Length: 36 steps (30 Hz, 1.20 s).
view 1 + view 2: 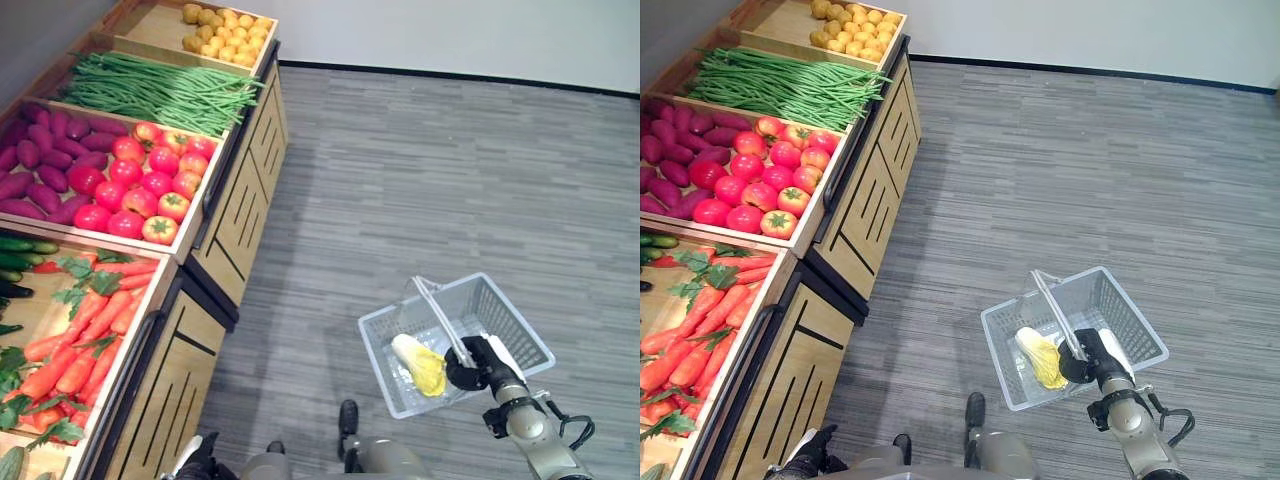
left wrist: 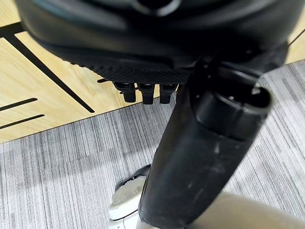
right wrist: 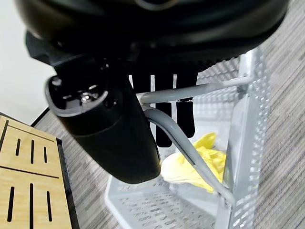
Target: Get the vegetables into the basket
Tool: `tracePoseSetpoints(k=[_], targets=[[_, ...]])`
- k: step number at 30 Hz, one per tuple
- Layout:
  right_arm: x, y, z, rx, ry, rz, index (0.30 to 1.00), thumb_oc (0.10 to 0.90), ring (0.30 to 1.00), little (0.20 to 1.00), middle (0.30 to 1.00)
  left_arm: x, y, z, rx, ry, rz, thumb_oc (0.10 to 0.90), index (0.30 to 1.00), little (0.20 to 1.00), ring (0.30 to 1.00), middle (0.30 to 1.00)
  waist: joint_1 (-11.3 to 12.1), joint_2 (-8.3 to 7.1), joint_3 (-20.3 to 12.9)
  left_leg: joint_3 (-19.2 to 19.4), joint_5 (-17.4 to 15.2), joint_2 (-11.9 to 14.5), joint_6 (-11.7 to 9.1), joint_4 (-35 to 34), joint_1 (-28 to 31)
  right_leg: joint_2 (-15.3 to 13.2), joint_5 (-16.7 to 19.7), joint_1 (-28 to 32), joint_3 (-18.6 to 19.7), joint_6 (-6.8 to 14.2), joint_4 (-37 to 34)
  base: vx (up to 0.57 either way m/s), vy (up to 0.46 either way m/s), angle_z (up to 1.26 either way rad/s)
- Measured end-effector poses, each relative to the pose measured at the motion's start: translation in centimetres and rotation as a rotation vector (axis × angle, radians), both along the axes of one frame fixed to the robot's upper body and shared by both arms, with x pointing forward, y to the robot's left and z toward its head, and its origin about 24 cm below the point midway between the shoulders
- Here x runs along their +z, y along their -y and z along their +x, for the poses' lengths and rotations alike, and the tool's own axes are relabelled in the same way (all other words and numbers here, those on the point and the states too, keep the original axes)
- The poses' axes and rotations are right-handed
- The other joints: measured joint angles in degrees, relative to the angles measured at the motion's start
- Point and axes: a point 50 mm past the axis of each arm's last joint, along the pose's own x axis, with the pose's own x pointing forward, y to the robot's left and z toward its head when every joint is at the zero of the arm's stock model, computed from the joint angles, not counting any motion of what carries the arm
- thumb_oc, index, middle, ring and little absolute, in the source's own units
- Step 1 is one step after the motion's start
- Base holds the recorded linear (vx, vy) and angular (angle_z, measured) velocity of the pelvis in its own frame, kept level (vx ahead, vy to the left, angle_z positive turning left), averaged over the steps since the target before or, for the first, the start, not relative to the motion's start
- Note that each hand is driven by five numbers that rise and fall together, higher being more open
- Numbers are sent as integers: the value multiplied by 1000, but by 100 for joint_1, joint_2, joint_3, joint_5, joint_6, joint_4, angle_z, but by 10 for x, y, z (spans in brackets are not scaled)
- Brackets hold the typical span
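While one cabbage (image 1: 420, 365) lies inside the basket (image 1: 505, 318), just below the right hand (image 1: 470, 365), task counted as begun, far from finished.

Basket: grey, mesh-walled, hanging over the floor (image 1: 420, 180); both wire handles (image 3: 190, 90) gathered under the curled fingers (image 3: 183, 112) of the right hand, clenched around them. Contents: the cabbage only, pale with yellow leaves, resting on the basket bottom directly under that hand.

Left hand (image 2: 145, 90): low beside the wooden counter (image 1: 165, 380), well apart from the right hand and basket; fingers fully open, holding nothing.

Stock remaining on the counter, all far across from the right hand:
- carrots (image 1: 85, 340), with green tops, nearest the left hand
- cucumbers (image 1: 25, 250), next to the carrots
- tomatoes (image 1: 145, 185), one bin further off
- purple sweet potatoes (image 1: 35, 165), beside the tomatoes
- green beans (image 1: 160, 90), further still
- potatoes (image 1: 225, 35), furthest bin

Judged outstanding: picking from the bins with the free left hand, then dropping into the carried basket.
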Motion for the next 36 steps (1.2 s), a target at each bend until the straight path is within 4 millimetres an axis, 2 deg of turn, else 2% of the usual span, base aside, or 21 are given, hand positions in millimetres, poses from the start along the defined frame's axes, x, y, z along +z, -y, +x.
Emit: tracePoseSetpoints(k=[4,7,8,9,12,13,14,17,19,21,22,24,25,30,33,36], targets=[[-1,0,-1,4,-6,3,300,400,300,300,300,-1,5,0,3,-1,-10,900,1000,1000,1000,1000,11,135,43,-31,8,-21,-13,115,-9,-10,13,132,-10,13,-122,19,-59,6],[-1,2,-4,-2,-11,-3,300,400,300,300,300,-2,10,2,3,6,-22,900,1000,1000,1000,1000,19,93,73,-160,125,-201,-216,819,-373,-200,8,345,-151,-42,-333,7,-19,30],[-2,1,-5,1,-15,-3,300,400,300,300,300,-2,11,3,3,8,-25,900,1000,1000,1000,1000,42,48,100,-157,140,-235,-245,947,-417,-239,35,397,-155,-93,-340,28,26,25],[-3,0,-6,-1,-17,-1,300,400,300,300,300,-2,11,3,4,7,-26,900,1000,1000,1000,1000,75,65,92,-104,129,-227,-267,979,-484,-274,-14,441,-194,-162,-376,56,37,29],[-4,0,-7,-1,-21,-4,300,400,300,300,300,-1,11,10,0,22,-21,900,1000,1000,1000,1000,76,20,120,209,173,-111,-274,533,-715,-394,-30,483,-389,-168,-450,118,75,42],[-3,0,-7,0,-18,-4,300,400,300,300,300,0,10,11,-1,23,-8,900,1000,1000,1000,1000,117,2,131,542,364,34,-338,-162,-829,-423,-56,488,-440,-119,-443,122,87,30],[-3,0,-6,-2,-14,-5,300,400,300,300,300,0,10,11,-3,20,-5,900,1000,1000,1000,1000,152,0,133,670,529,105,-365,-430,-933,-418,-71,487,-447,-89,-449,136,115,13],[-3,-1,-6,-1,-14,-5,300,400,300,300,300,-3,10,2,-4,-8,-8,900,1000,1000,1000,1000,210,-3,141,716,898,193,-308,-589,-1021,-366,-136,601,-359,9,-472,150,149,-25],[-4,-2,-6,0,-14,-9,300,400,300,300,300,-5,11,-11,5,-43,-11,900,1000,1000,1000,1000,211,-5,142,782,980,137,-176,-771,-721,-342,-196,763,-130,132,-471,119,144,-54],[-4,0,-10,-7,-18,-16,300,400,300,300,300,-7,11,-17,9,-55,-14,900,1000,1000,1000,1000,116,96,80,860,1002,140,-139,-804,-573,-289,-243,820,-109,247,-458,100,136,-26],[-9,-2,-16,-19,-35,-7,300,400,300,300,300,-4,7,-10,5,-36,1,900,1000,1000,1000,1000,95,68,51,952,995,40,-25,-979,-461,-383,-300,803,-87,386,-389,102,157,-9],[-14,-7,-23,-22,-55,12,300,400,300,300,300,0,1,1,-10,1,17,900,1000,1000,1000,1000,97,-85,27,994,963,-132,74,-986,-473,-566,-315,710,-72,477,-262,133,249,-4],[-18,-11,-25,-29,-62,28,300,400,300,300,300,3,0,9,-25,29,23,900,1000,1000,1000,1000,113,-162,10,1035,890,-253,179,-990,-430,-708,-362,680,-23,603,-144,81,167,-10],[-17,-22,-13,-13,-37,55,300,400,300,300,300,11,-7,29,-43,92,45,900,1000,1000,1000,1000,187,-205,5,1139,800,-459,304,-994,-336,-910,-388,672,90,774,-56,35,127,-8],[-10,-24,3,7,-7,37,300,400,300,300,300,11,-6,30,-45,98,42,900,1000,1000,1000,1000,232,-225,11,1225,718,-463,381,-1002,-234,-902,-365,671,174,808,49,34,132,-19],[-7,-26,9,18,10,36,300,400,300,300,300,10,-8,28,-44,83,47,900,1000,1000,1000,1000,233,-227,2,1214,619,-375,401,-1002,-160,-857,-496,342,206,916,875,65,56,-6]])
